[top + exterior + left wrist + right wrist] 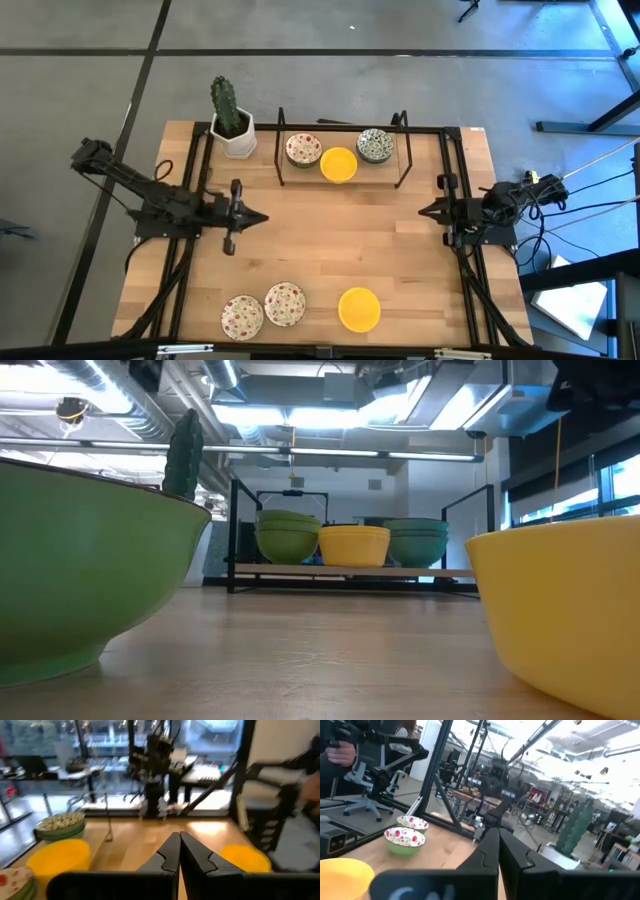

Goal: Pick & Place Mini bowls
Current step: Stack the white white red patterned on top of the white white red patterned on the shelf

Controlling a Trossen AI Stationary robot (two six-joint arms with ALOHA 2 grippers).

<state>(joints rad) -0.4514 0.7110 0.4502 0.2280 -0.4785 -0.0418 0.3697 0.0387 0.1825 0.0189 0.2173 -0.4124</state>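
Three mini bowls (285,303) sat on the near table edge, well apart from both grippers, and three stacks (339,164) waited on the far rack. The left gripper (262,217) and right gripper (421,210) were pinched shut, empty, so nothing looked begun.

Left hand (179,851) seen with dark fingers pressed together above pale wooden surface (145,840). Plain yellow round bowls (59,857) flanking it; red-speckled white bowl (15,880) at edge.
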